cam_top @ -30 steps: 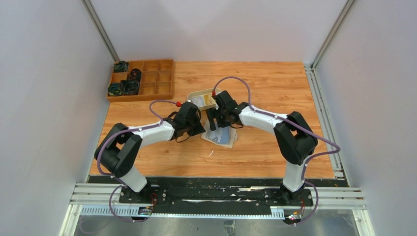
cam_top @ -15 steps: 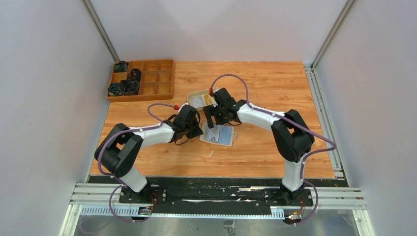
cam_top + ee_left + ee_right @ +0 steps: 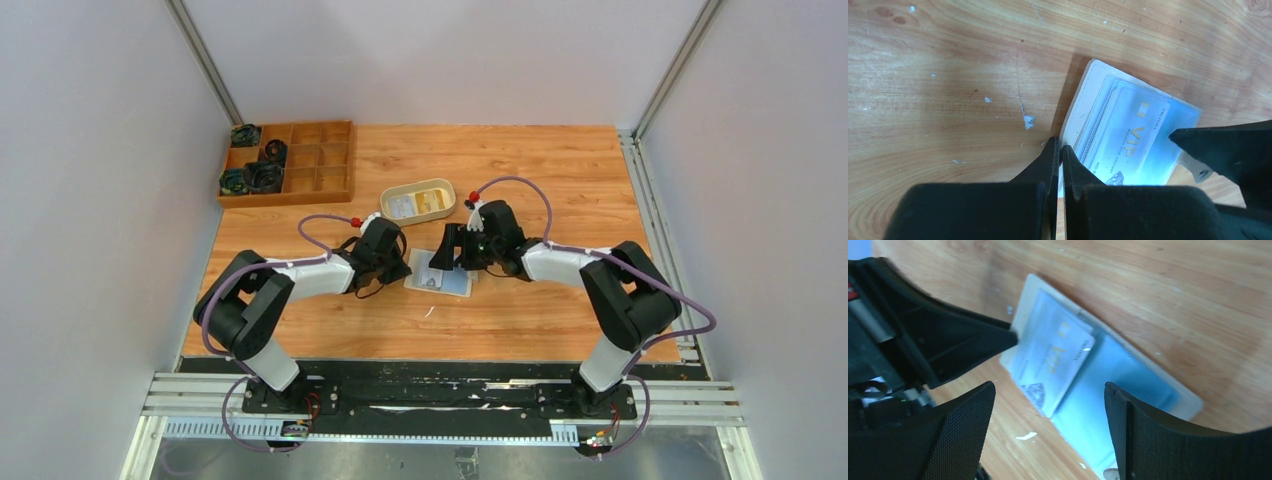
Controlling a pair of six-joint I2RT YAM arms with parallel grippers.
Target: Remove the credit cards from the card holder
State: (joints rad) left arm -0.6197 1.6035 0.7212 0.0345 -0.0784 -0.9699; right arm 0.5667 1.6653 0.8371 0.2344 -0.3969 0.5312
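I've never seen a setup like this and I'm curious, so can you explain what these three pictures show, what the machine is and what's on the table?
This is a robot with two arms bolted to the near edge of a wooden table, each ending in a two-finger gripper. The wide picture comes from a fixed camera above and behind the arms. The other two come from a camera on each wrist. Between the arms lies an open card holder with a pale-blue VIP card tucked inside. The left gripper is shut, its tips on the holder's edge, seemingly pinning it down. The right gripper hangs open over the card, holding nothing. Further back sit an oval tray with what look like two more cards in it, and a wooden divided box.
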